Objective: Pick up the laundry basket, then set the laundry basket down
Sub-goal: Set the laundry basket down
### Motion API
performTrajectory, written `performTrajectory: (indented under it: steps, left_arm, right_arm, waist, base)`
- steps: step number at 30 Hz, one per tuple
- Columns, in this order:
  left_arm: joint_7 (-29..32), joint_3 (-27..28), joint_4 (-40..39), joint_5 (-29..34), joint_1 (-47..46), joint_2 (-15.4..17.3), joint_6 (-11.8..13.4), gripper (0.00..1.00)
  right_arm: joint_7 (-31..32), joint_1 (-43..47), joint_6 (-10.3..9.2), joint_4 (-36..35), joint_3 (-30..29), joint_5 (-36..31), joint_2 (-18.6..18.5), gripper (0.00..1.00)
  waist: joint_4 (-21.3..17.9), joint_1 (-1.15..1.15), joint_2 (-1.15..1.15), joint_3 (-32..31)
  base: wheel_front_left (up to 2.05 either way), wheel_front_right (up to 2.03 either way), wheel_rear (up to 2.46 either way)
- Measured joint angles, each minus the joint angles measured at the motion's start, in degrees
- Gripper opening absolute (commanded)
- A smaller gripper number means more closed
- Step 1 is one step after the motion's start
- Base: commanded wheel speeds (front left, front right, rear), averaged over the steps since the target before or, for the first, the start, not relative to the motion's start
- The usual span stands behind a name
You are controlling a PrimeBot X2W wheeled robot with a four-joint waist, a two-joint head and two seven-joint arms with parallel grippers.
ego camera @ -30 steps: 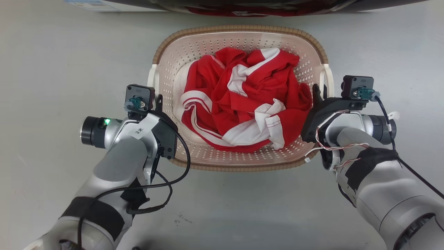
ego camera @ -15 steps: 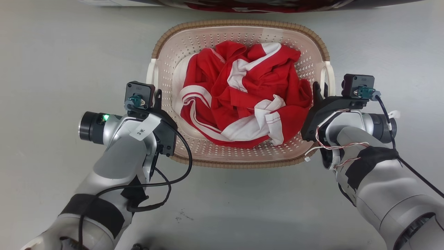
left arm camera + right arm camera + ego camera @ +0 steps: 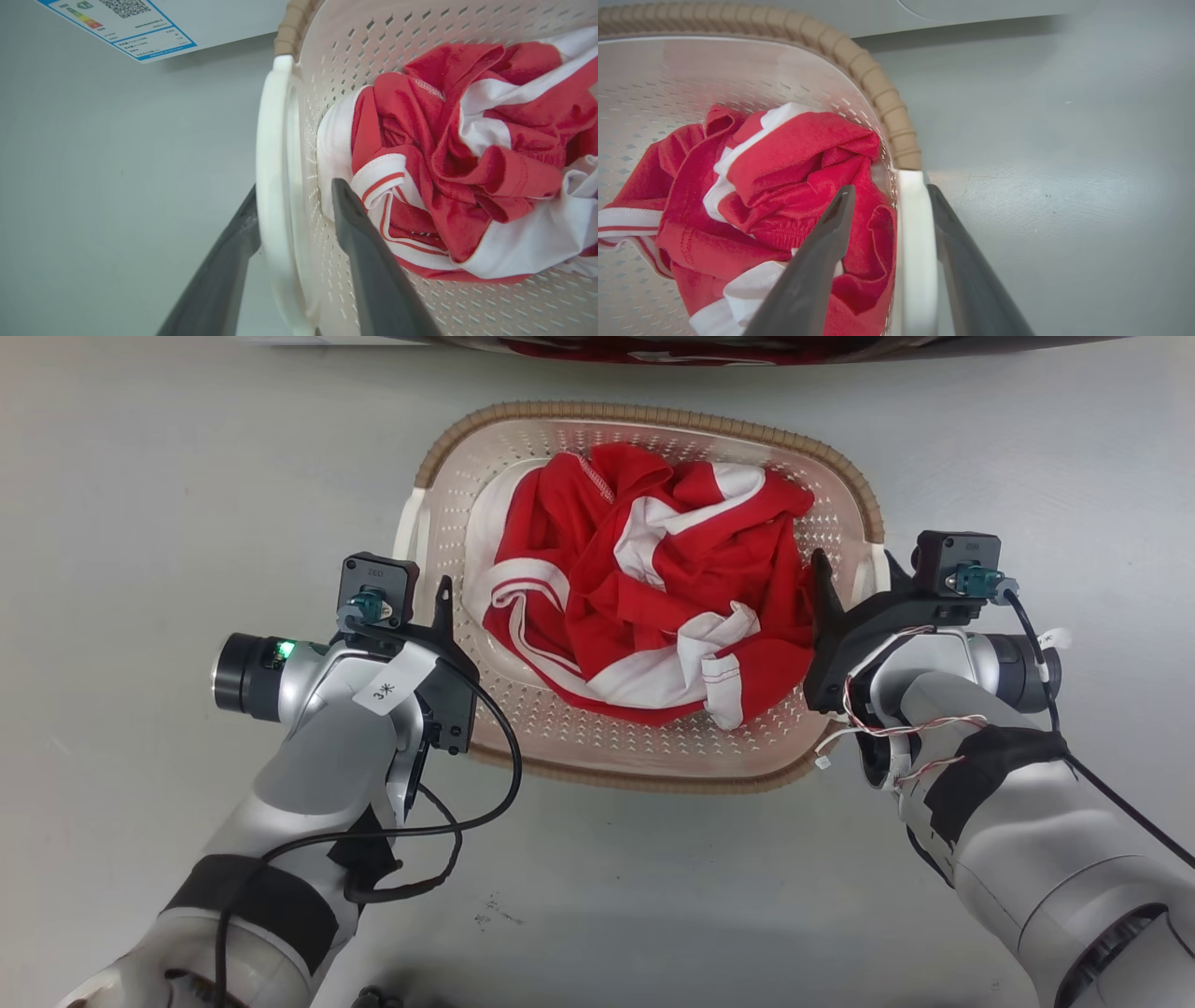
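Basket (image 3: 653, 413): set on the grey floor (image 3: 149, 504), between the two arms, slightly skewed.
Clothes (image 3: 653, 607): red and white, crumpled, heaped inside the Basket.
Left gripper (image 3: 429, 597): spread wide, astride the left handle (image 3: 273, 186); outer finger against it, inner finger inside the wall with a gap, gripping nothing.
Right gripper (image 3: 854, 565): spread wide, astride the right handle (image 3: 917, 242); outer finger against it, inner finger over the Clothes.
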Motion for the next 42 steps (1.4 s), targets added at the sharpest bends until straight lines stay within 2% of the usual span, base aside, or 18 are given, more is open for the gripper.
performTrajectory:
  steps: [2,17,32,42]
  left_arm:
    - [0.0,0.0,0.1,0.0,0.0,0.0,0.0,1.0]
    - [-0.6,0.3,0.9,-0.5,0.5,-0.1,0.0,1.0]
    - [-2.6,2.0,0.3,-1.4,2.9,-0.1,0.0,1.0]
    - [-2.6,4.0,-4.2,-1.6,6.9,1.0,0.0,1.0]
  right_arm:
    - [0.0,-0.2,0.0,0.0,0.0,-0.2,0.0,1.0]
    - [-0.7,-1.2,0.0,1.2,0.2,-0.7,0.0,1.0]
    - [-0.8,-0.8,0.01,0.8,-1.7,-1.8,-0.4,1.0]
    - [-0.8,3.0,0.09,-3.9,-4.2,-4.4,-1.4,1.0]
  waist:
    - [0.1,0.0,0.0,0.0]
    - [-0.1,0.0,0.0,-1.7]
    - [-1.4,0.0,0.0,-8.0]
    - [-2.2,0.0,-0.01,-15.2]
  base:
    - [0.0,0.0,0.0]
    - [0.0,0.0,0.0]
    - [0.0,0.0,0.0]
    - [0.0,0.0,0.0]
